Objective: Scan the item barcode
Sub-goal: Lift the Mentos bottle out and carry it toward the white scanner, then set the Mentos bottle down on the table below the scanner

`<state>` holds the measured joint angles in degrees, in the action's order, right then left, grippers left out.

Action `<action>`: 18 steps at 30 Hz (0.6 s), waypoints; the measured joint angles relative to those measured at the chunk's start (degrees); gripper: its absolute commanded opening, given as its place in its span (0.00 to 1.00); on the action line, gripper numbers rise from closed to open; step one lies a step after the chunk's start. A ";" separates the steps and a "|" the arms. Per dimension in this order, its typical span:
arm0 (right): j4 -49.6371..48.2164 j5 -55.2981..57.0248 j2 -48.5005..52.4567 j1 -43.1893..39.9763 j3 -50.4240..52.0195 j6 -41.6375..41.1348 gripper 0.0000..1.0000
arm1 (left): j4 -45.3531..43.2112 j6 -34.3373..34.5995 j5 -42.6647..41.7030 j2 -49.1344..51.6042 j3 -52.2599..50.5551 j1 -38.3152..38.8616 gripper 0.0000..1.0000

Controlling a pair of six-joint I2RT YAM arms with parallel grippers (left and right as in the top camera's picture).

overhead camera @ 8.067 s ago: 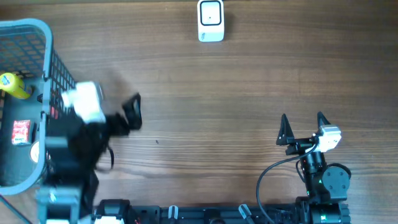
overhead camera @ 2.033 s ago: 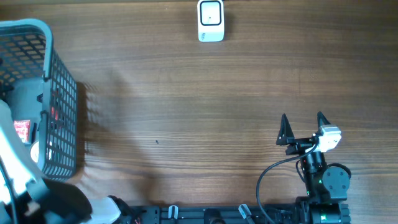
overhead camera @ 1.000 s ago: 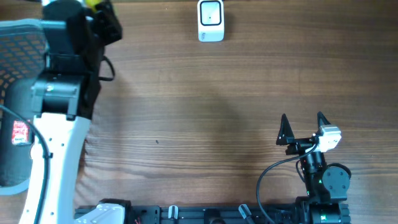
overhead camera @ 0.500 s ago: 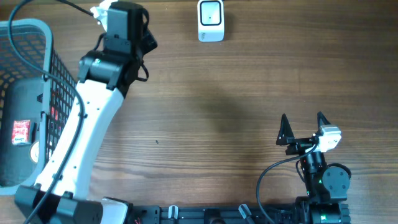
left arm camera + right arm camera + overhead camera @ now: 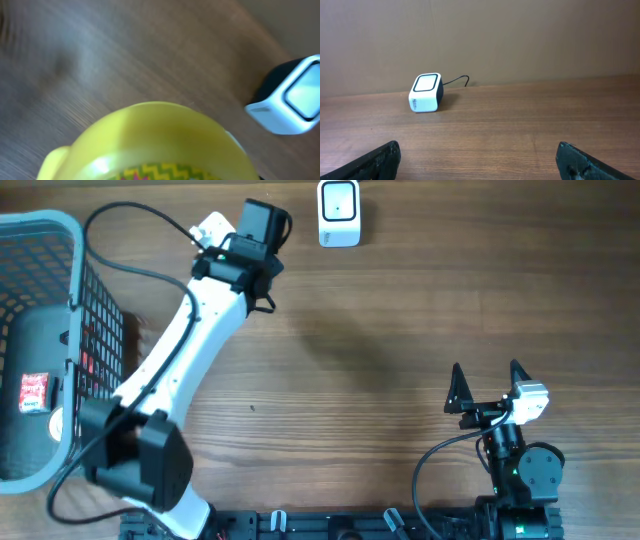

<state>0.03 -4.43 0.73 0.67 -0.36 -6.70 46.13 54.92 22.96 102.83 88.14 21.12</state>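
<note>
Above the table (image 5: 400, 310), seen from overhead, the left gripper (image 5: 265, 222) sits at the far edge, just left of the scanner (image 5: 339, 213) and not touching it; from here the wrist hides its fingers and load. To its left, along the table's left edge, stands the basket (image 5: 76, 250) with a red-and-white packet (image 5: 35, 392) inside. The right gripper (image 5: 487, 385) rests low on the right, its fingers spread with bare wood between them, well apart from the scanner. At the left wrist, the item (image 5: 155, 140), yellow with a zigzag label at its lower edge, fills the lower frame clear of the wood. The left gripper is grasping it, though the fingers themselves are out of sight. The scanner (image 5: 292, 95) lies ahead and to the right, apart from the item. From the right wrist, both fingers (image 5: 377, 159) show at the bottom corners, released and empty, with the scanner (image 5: 425, 93) far ahead and left of centre, its cable (image 5: 457, 79) trailing behind.
</note>
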 measured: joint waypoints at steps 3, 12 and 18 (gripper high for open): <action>0.00 0.00 0.00 0.00 0.00 0.00 1.00 | 0.57 2.27 1.03 2.89 0.00 0.76 0.52; 0.00 0.00 0.00 0.00 0.00 0.00 1.00 | 3.78 11.76 1.70 10.99 0.00 1.49 0.50; 0.00 0.00 0.00 0.00 0.00 0.00 1.00 | 5.35 19.82 1.62 14.03 0.00 1.51 0.50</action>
<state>0.03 -4.43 0.73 0.67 -0.36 -6.70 51.48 74.74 24.58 116.86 88.14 22.63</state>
